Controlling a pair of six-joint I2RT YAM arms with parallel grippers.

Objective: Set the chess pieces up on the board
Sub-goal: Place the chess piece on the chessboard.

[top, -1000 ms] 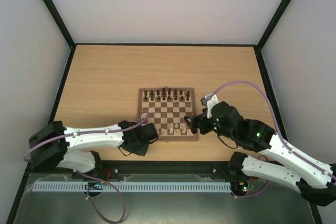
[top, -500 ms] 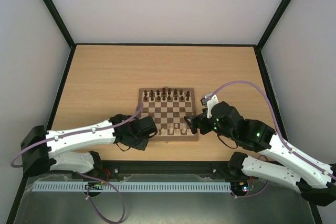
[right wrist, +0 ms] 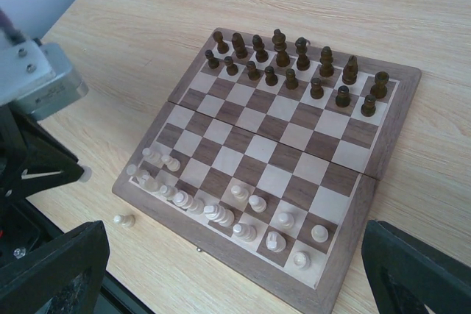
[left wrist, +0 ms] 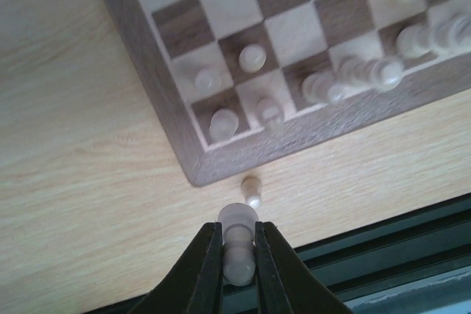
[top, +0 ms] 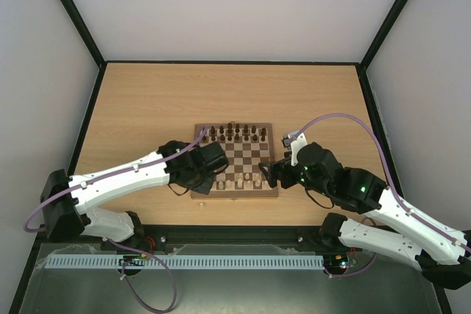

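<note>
The board [top: 235, 194] lies mid-table, also showing in the left wrist view [left wrist: 331, 119] and the right wrist view [right wrist: 221, 246]. Dark chess pieces [right wrist: 294, 64] fill its two far rows [top: 234, 134]. Pale pieces [right wrist: 213, 211] crowd the near rows [left wrist: 353, 75]. One pale pawn [left wrist: 252, 190] lies on the table just off the near-left corner [right wrist: 124, 220]. My left gripper [left wrist: 238, 229] is shut on a pale pawn [left wrist: 239, 244] by that corner [top: 208, 182]. At the board's near-right corner, my right gripper [top: 268, 174] is open and holds nothing [right wrist: 235, 237].
The black frame rail [left wrist: 383, 248] runs along the table's near edge, close behind the left gripper. Black posts and pale walls enclose the table [top: 221, 93]. A purple cable [top: 346, 119] loops above the right arm.
My left arm has swung forward and right with the pale pawn, from beside the board's near-left corner to over that corner. The right arm has not moved.
</note>
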